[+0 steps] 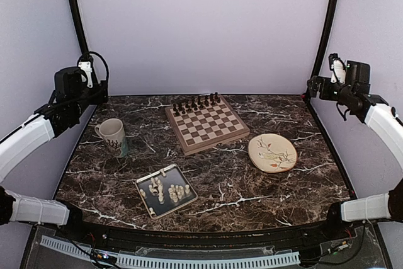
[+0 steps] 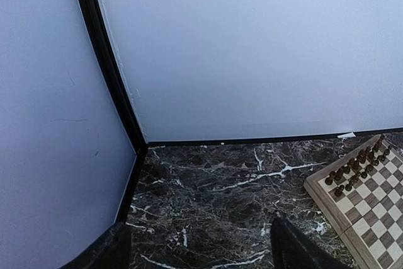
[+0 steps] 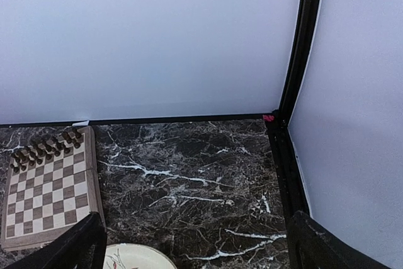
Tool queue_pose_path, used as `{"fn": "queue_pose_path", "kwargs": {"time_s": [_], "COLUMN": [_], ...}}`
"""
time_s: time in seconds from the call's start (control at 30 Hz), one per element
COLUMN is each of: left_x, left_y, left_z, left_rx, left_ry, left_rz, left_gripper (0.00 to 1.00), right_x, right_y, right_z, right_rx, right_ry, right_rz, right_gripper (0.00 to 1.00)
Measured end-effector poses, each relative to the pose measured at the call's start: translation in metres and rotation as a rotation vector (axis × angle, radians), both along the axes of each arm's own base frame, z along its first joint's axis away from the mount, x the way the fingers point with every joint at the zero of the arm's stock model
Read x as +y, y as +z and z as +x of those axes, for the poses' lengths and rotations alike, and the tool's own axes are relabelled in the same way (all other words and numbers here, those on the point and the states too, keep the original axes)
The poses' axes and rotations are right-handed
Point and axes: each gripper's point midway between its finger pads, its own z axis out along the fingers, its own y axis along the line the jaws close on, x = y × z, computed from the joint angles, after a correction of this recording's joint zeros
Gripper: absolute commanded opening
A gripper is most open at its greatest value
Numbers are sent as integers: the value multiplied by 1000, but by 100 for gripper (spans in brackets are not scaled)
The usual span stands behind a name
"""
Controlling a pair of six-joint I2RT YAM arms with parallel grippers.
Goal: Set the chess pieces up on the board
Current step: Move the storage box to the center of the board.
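At the middle of the marble table (image 1: 245,187), a little toward 12 o'clock, I see the board (image 1: 206,125), with the dark pieces (image 1: 196,103) lined up in two rows along its far edge. The cream pieces (image 1: 167,190) lie jumbled in a metal tray (image 1: 186,179) at 7 o'clock from the board. A mug (image 1: 112,137) stands at its 9 o'clock and a floral plate (image 1: 272,152) at its 4 o'clock. Both arms are raised near the back corners. My left gripper (image 2: 200,231) and right gripper (image 3: 195,218) each have their fingers spread wide and hold nothing.
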Motion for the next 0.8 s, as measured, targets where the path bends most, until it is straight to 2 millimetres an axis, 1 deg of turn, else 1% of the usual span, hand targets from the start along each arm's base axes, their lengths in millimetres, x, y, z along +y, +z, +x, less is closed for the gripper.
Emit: {"fn": "queue_pose_path", "kwargs": {"time_s": [0.17, 0.23, 0.33, 0.37, 0.43, 0.6, 0.7, 0.8], "left_x": [-19, -31, -57, -71, -91, -161, -209, -253], "left_y": [-19, -28, -42, -48, -56, -78, -90, -103], "left_z": [7, 9, 10, 10, 8, -2, -14, -34], "left_rx": [60, 89, 137, 161, 192, 286, 344, 401], "left_ry": [-86, -134, -226, -272, -339, -549, -689, -826], "left_rz": [-12, -18, -25, -26, -29, -25, -7, 23], "left_gripper": [64, 61, 56, 55, 52, 49, 49, 48], "right_x": [0, 3, 10, 14, 20, 40, 51, 61], "right_y": [-30, -41, -60, -65, -75, -95, -105, -118], "right_z": [-1, -2, -2, -1, 1, 3, -2, -10], "right_rx": [58, 81, 121, 135, 160, 200, 208, 216], "right_ry": [22, 48, 100, 119, 159, 282, 351, 416], "right_rz": [-17, -22, -19, -16, -8, 18, 38, 53], "right_gripper": [100, 98, 97, 96, 94, 89, 87, 86]}}
